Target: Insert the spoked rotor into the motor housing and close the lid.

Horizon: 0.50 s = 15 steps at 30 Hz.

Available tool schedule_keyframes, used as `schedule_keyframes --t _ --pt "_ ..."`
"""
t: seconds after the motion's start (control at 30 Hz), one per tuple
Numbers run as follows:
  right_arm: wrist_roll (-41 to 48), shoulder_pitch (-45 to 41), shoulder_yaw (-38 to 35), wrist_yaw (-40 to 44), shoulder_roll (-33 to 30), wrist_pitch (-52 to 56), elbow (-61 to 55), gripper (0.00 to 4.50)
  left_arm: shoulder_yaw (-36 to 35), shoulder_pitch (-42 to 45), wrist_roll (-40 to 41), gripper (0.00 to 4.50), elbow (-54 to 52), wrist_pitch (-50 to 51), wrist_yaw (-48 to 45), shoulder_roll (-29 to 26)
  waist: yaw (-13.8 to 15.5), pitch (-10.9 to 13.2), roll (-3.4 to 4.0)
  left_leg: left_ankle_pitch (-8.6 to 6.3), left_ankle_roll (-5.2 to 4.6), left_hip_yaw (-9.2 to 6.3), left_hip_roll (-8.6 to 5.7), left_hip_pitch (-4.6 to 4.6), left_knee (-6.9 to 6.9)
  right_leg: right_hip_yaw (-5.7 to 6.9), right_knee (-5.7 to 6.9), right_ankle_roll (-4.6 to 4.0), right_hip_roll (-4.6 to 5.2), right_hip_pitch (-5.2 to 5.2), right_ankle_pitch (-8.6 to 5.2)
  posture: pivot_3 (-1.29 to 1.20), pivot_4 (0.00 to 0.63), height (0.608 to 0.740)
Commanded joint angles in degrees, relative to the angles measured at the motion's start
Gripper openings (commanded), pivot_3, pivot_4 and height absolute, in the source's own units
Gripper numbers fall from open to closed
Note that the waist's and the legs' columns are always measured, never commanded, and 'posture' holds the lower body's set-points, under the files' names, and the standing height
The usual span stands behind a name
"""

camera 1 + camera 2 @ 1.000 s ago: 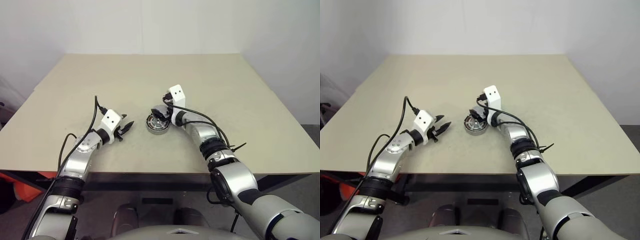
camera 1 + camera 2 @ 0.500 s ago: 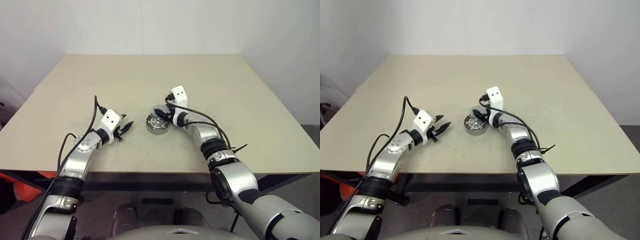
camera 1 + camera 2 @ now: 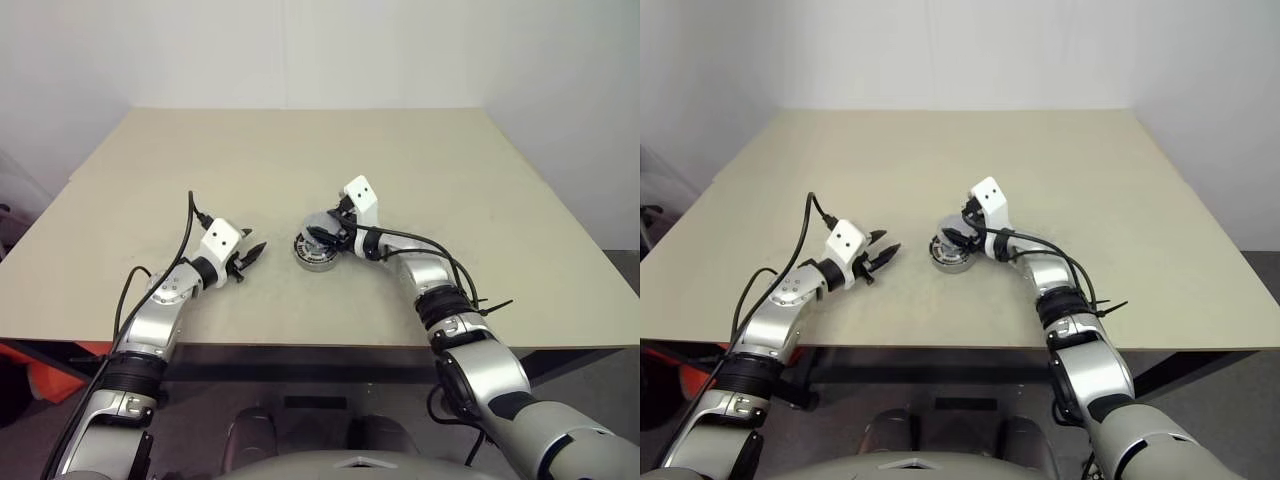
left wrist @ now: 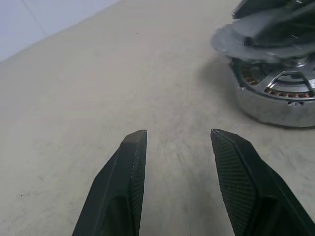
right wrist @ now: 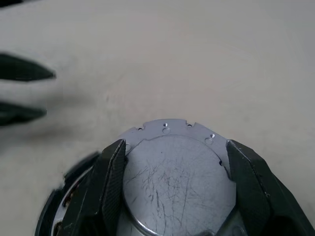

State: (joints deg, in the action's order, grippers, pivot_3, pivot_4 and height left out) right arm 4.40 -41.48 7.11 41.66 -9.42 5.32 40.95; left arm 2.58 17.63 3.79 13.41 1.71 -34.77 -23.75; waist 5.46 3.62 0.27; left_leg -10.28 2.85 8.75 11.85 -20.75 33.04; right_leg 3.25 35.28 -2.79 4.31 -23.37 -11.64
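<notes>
Since a second ago the right gripper [image 3: 328, 231] has drawn back toward frame right, clamping the lid [image 5: 174, 179] just above the motor housing [image 3: 314, 250] at frame centre. Left of it, the left gripper [image 3: 252, 252] hangs half-open and empty over the surface [image 3: 300, 150].

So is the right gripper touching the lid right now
Touching. In the right wrist view the right gripper has its jaws pressed against opposite edges of the lid, which it holds above the motor housing.
</notes>
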Motion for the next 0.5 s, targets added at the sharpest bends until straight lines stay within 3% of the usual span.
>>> schedule_keyframes --t 0.03,0.5 --pt "-0.1 -0.2 0.3 2.2 -1.2 -2.4 -4.4 3.12 -1.0 0.8 0.4 2.19 -1.7 -0.5 -0.1 -0.8 0.0 0.0 0.0 0.0 0.0 0.0 0.0 0.0 0.0 0.0 0.0 0.0 0.0 0.0 0.0 0.0 0.0 0.74" --pt "2.3 2.0 -0.1 7.9 -0.7 -2.5 -7.1 3.12 -1.0 0.4 0.3 2.19 -1.9 -0.3 0.0 -0.8 -0.1 0.0 0.0 -0.01 -0.02 0.0 0.0 0.01 0.0 0.0 -0.01 0.0 -0.01 0.0 0.0 0.0 0.0 0.74"
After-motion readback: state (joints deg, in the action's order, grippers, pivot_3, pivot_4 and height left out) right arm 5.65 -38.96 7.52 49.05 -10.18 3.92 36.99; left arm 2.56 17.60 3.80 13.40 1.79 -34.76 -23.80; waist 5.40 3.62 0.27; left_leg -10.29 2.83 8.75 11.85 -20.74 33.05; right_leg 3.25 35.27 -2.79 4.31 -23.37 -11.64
